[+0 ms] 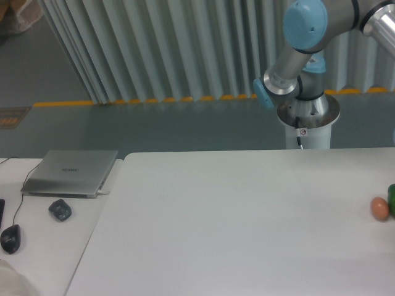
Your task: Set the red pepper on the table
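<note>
large flat white matte table (247, 228) filling the lower frame, red pepper out of view

Arm and several objects cut off by frame edges

The robot arm (308, 37) runs out past the top-right corner, so its end and fingers are out of view. A dark green thing (392, 198) is clipped by the right edge, shape unclear. The counter (247, 222) is cut at bottom and right. A pale blurred shape (12, 280) at the bottom-left corner is unidentifiable.

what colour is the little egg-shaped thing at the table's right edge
Orange-brown, clearest in the fixed camera view.
</note>
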